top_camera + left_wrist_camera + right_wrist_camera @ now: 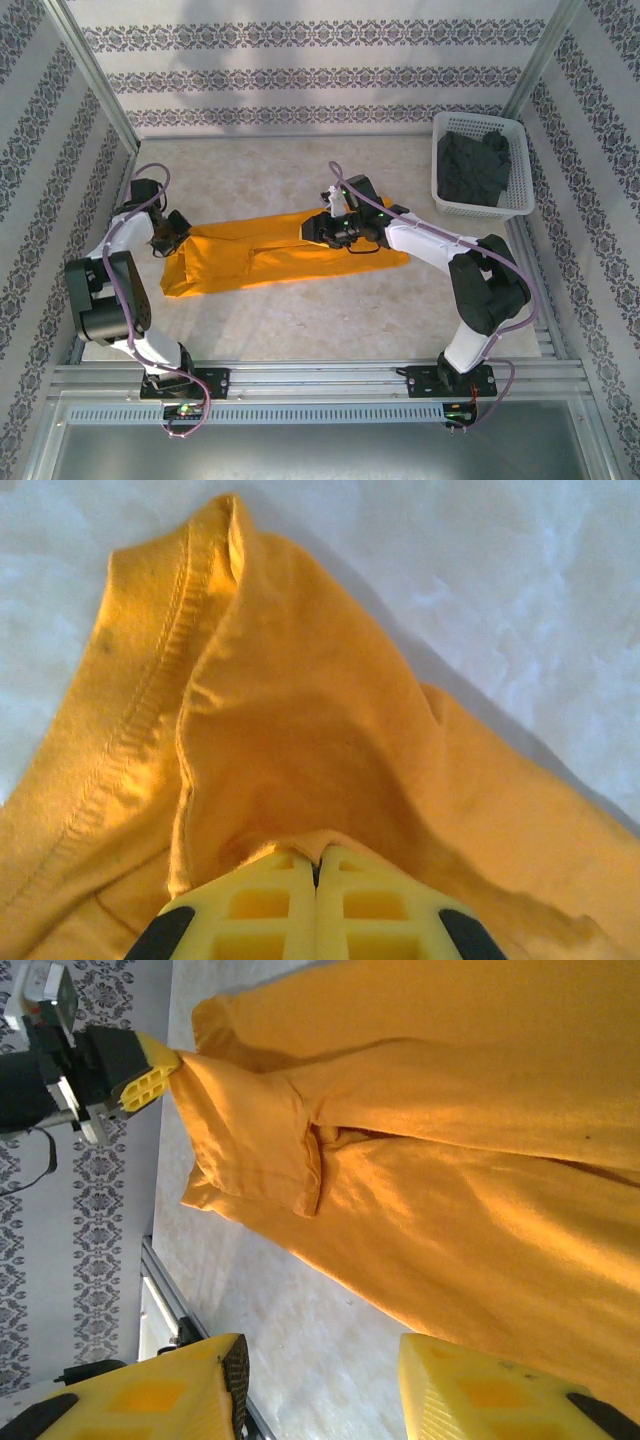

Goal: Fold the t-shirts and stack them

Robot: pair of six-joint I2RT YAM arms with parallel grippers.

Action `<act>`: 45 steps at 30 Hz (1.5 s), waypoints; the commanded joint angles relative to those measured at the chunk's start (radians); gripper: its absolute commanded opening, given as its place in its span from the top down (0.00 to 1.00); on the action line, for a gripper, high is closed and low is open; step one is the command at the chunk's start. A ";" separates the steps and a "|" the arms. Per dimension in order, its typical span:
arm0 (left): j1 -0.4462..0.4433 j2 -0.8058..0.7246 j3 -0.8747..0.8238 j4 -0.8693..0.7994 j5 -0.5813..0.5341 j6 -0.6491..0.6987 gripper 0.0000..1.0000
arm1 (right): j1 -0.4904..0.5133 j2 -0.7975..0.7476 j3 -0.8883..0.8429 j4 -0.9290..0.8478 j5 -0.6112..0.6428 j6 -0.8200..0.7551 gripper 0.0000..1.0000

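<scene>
- Pale marbled table top (330, 320) filled the floor of a booth with patterned wallpaper walls (300, 60). A metal rail (320, 375) ran along the lower edge of the top view.
- One orange-yellow t-shirt (290, 255) lay flat on the table as a long narrow band. It stretched from left of centre to right of centre, slightly slanted.
- At the band's left end sat the left gripper (172, 235). In the left wrist view its fingers (260, 905) were clenched together on a fold of the orange cloth. The cloth rose from them in a ridge toward the upper left, a stitched hem beside it.
- Over the band's upper edge near the middle of the frame hovered the right gripper (318, 228). In the right wrist view its fingers (160, 1400) stood wide apart with nothing between them, and the orange cloth spread across the upper right of that view.
- A dark grey t-shirt (475, 165) lay crumpled inside a white lattice basket (520, 200) at the upper right, well apart from both arms.
- By my reading the task was in its early half. The orange shirt looked folded lengthwise, sleeves tucked in, but not yet folded across into a compact packet.
- What was left, as I judged it: the crosswise folds of the orange shirt, then fetching, spreading and folding the grey one. No stack had been started anywhere on the table.
</scene>
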 commanded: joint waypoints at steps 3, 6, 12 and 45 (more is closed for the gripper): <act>0.004 0.090 0.065 -0.030 -0.094 0.085 0.96 | -0.012 -0.047 -0.036 -0.010 0.019 0.009 0.56; 0.004 0.132 0.087 -0.031 -0.125 0.104 0.90 | -0.021 -0.059 -0.052 -0.014 0.034 0.009 0.56; 0.004 0.161 0.097 -0.064 -0.175 0.103 0.65 | -0.059 -0.091 -0.074 -0.014 0.084 0.009 0.59; -0.287 0.172 0.013 0.053 -0.164 -0.477 0.72 | -0.285 0.342 0.351 -0.657 0.525 -0.078 0.77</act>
